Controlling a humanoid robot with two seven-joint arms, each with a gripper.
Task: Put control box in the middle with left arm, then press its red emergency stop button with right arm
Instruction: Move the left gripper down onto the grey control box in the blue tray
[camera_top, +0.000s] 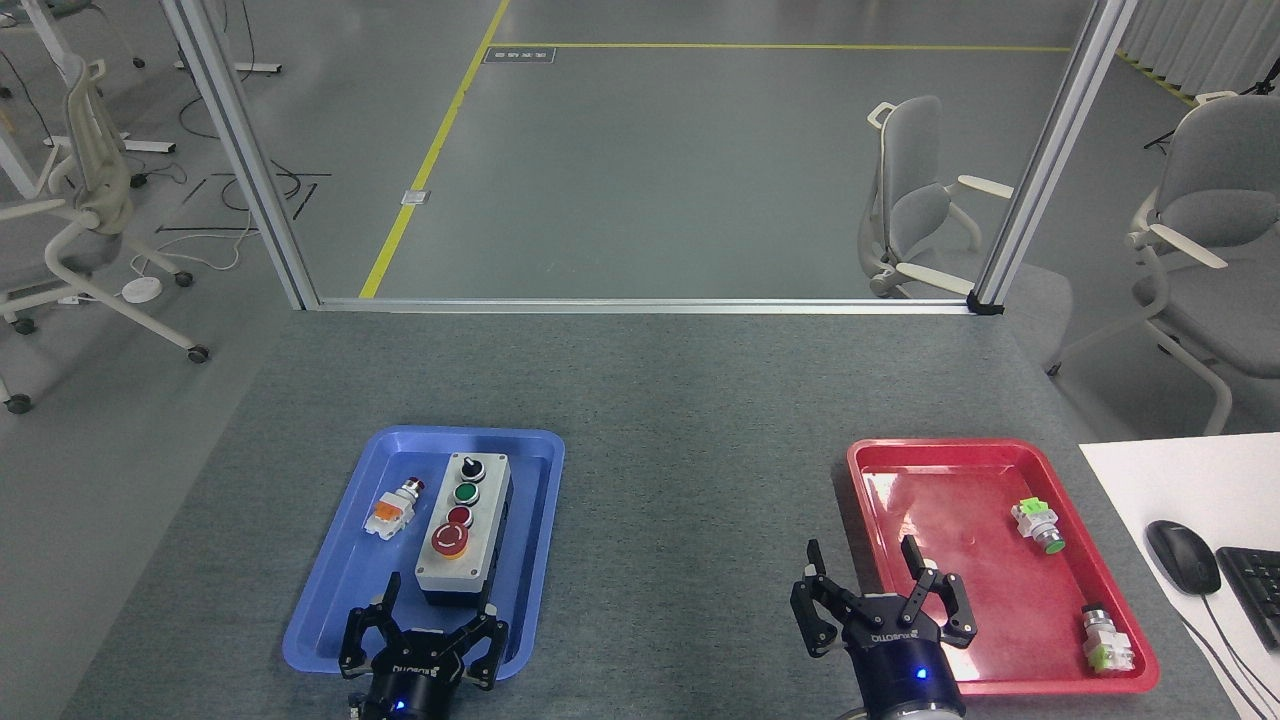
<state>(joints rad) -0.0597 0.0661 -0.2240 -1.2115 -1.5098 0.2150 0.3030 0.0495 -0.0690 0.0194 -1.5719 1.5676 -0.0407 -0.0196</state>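
Observation:
The control box (464, 530), light grey on a black base, lies lengthwise in the blue tray (330, 610) at the left. Its big red emergency stop button (450, 540) is at the near end, behind it a small red button, a green button and a black knob. My left gripper (440, 598) is open, just in front of the box's near end, over the tray's front part. My right gripper (862, 562) is open near the table's front, by the red tray's left rim. The middle (700, 500) of the grey tabletop lies between the two trays.
A small loose pushbutton (392, 508) with an orange-white body lies in the blue tray left of the box. The red tray (880, 470) holds two green-marked pushbuttons (1036, 526). A white desk with a mouse (1182, 556) and keyboard adjoins at the right.

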